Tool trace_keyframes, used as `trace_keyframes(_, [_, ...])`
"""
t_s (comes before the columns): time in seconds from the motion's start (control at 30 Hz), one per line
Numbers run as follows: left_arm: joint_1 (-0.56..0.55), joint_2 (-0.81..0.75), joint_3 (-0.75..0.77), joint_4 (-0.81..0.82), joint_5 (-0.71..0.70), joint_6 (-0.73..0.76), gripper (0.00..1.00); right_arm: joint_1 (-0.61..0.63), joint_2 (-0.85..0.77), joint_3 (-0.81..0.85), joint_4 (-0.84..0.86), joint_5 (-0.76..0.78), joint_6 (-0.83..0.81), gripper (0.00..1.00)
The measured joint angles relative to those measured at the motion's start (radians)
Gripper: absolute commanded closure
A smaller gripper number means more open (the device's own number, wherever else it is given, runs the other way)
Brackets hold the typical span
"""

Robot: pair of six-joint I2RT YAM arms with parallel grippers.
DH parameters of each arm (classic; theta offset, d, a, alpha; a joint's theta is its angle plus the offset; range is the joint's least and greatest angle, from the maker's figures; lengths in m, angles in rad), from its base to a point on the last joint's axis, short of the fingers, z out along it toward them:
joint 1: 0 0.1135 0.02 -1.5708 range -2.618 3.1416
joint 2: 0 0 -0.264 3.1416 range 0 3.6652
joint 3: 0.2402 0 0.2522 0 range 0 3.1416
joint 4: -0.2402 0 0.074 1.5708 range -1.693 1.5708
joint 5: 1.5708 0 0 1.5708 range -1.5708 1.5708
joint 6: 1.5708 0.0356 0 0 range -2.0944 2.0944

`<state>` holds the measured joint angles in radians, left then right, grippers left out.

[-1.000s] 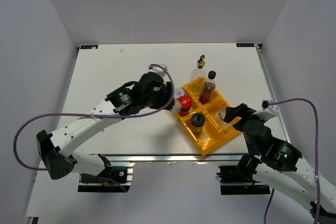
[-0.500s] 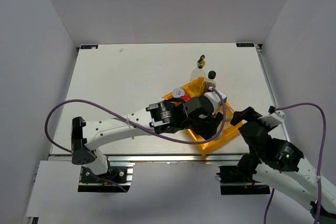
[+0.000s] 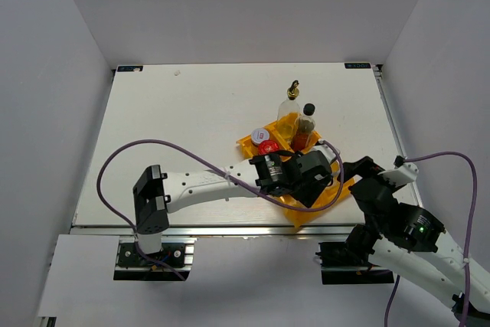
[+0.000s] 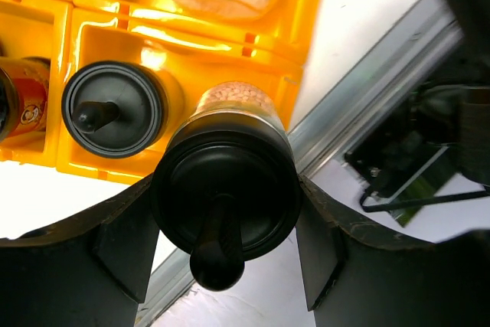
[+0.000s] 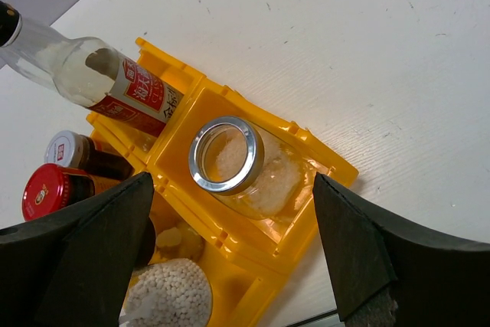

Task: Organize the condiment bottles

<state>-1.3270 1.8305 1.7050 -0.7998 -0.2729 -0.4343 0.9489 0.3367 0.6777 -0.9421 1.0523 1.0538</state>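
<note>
**Left arm holds a shaker over the tray**

The left gripper (image 4: 223,244) has its jaws clenched on the cap of a black-lidded shaker (image 4: 228,178). The shaker's clear, grain-filled body points down into a corner compartment of the yellow tray (image 4: 191,40), beside a second black-lidded shaker (image 4: 115,109). Whether it rests on the floor there cannot be told.

The right gripper (image 5: 230,246) hangs with its jaws released wide above the silver-rimmed jar (image 5: 227,155), which lies in the neighbouring compartment.

The red-lidded jar (image 3: 268,147) and the brown black-capped bottle (image 3: 306,124) stand at the tray's far side. The clear gold-spouted bottle (image 3: 291,99) stands beside them in the tray.
</note>
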Motion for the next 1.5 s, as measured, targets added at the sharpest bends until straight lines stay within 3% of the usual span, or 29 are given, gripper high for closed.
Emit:
trace_keyframes(0.07, [0.000,0.019,0.004,-0.009,-0.008,0.000,1.00,0.000,-0.001,0.000,0.000,0.000,0.003,0.10])
trace_keyframes(0.3, [0.018,0.078,0.007,-0.007,-0.013,-0.015,0.84,0.000,-0.002,0.000,0.000,0.000,0.009,0.11])
trace_keyframes(0.4, [0.037,0.081,0.000,0.000,-0.005,-0.024,0.69,0.000,-0.002,0.000,0.000,0.000,0.009,0.11])
trace_keyframes(0.43, [0.043,0.081,-0.001,0.003,-0.001,-0.029,0.55,0.000,-0.002,0.000,0.000,0.000,0.009,0.11])
trace_keyframes(0.53, [0.050,0.081,-0.009,0.024,0.013,-0.035,0.41,0.000,-0.002,0.000,0.000,0.000,0.009,0.10])
trace_keyframes(0.87, [0.050,0.121,-0.027,0.044,0.034,-0.034,0.32,0.000,-0.002,0.000,0.000,0.000,0.008,0.11])
trace_keyframes(1.03, [0.050,0.143,-0.027,0.044,0.054,-0.034,0.11,0.000,-0.004,-0.001,0.001,0.000,0.008,0.11])
trace_keyframes(1.5, [0.050,0.104,-0.026,0.031,0.049,-0.010,0.02,0.000,-0.022,-0.001,0.002,0.001,0.001,0.11])
